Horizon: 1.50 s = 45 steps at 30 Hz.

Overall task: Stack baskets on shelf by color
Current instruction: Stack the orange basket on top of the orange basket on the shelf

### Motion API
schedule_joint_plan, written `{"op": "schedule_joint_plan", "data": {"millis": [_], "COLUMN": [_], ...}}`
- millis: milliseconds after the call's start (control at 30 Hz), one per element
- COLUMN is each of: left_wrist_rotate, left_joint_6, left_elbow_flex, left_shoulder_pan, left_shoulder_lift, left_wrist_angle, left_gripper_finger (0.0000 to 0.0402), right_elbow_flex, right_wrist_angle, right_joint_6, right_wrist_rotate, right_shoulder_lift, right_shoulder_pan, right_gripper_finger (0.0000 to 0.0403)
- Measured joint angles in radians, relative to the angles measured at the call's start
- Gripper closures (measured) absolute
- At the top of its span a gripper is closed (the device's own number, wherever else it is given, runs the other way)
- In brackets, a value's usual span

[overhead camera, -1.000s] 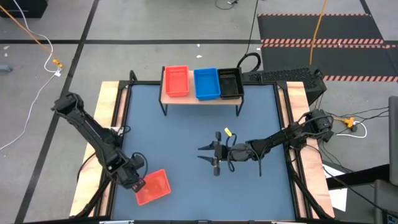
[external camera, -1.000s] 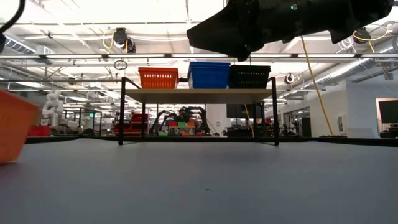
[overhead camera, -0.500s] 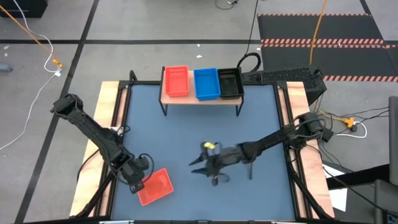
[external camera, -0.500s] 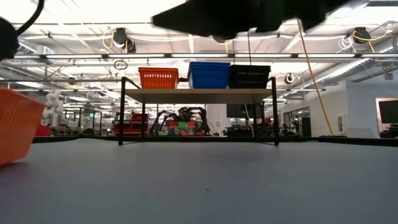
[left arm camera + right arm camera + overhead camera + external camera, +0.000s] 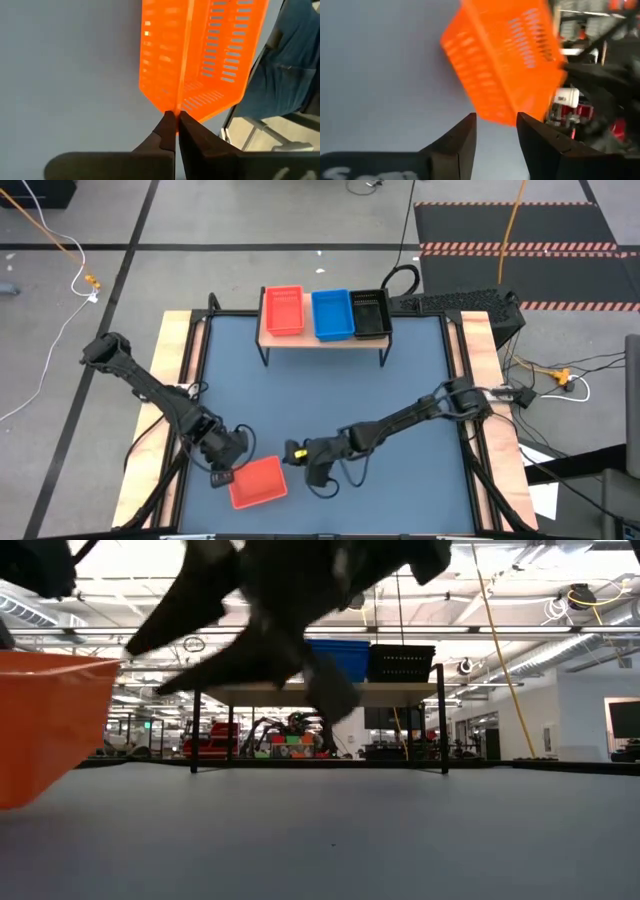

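left gripper (image 5: 175,131): pinching the red basket's (image 5: 260,482) rim | right gripper (image 5: 496,127): fingers spread, close beside that basket | shelf (image 5: 322,340): red, blue, black baskets

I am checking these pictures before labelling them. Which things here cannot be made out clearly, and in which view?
- Low view: the red stack on the shelf is hidden behind the blurred right arm crossing the picture.
- Low view: the loose red basket is cut off by the picture's left edge.
- High view: how many baskets lie in the red, blue and black stacks cannot be counted from straight above.
- Right wrist view: the left claw beyond the basket is blurred.
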Motion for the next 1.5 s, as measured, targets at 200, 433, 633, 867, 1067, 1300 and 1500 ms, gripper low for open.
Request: {"op": "schedule_joint_plan", "data": {"millis": [200, 433, 633, 867, 1067, 1300, 1500], "left_wrist_rotate": [0.019, 0.041, 0.056, 0.060, 0.061, 0.062, 0.062], "left_joint_6": [0.043, 0.050, 0.038, 0.043, 0.046, 0.078, 0.159], "left_elbow_flex": [0.033, 0.057, 0.058, 0.058, 0.058, 0.058, 0.058], "left_shoulder_pan": [0.065, 0.116, 0.123, 0.122, 0.132, 0.164, 0.182], "left_shoulder_lift": [0.001, 0.000, 0.000, 0.000, 0.000, 0.000, 0.000], "left_wrist_angle": [-0.048, -0.082, -0.123, -0.122, -0.122, -0.111, -0.079], "left_gripper_finger": [0.0398, 0.0399, 0.0400, 0.0401, 0.0401, 0.0401, 0.0401], "right_elbow_flex": [0.069, 0.070, 0.071, 0.072, 0.071, 0.071, 0.070], "right_wrist_angle": [-0.056, -0.067, -0.086, -0.095, -0.098, -0.057, -0.091], "right_joint_6": [-0.230, -0.189, -0.305, -0.385, -0.382, -0.374, -0.341], "right_wrist_rotate": [0.157, 0.210, 0.420, 0.471, 0.373, 0.250, 0.243], "right_shoulder_lift": [0.078, 0.067, 0.053, 0.054, 0.054, 0.054, 0.054], "right_shoulder_pan": [0.024, 0.032, 0.039, 0.046, 0.082, 0.071, 0.027], "right_gripper_finger": [0.0282, 0.0306, 0.0318, 0.0324, 0.0321, 0.0274, 0.0244]}}
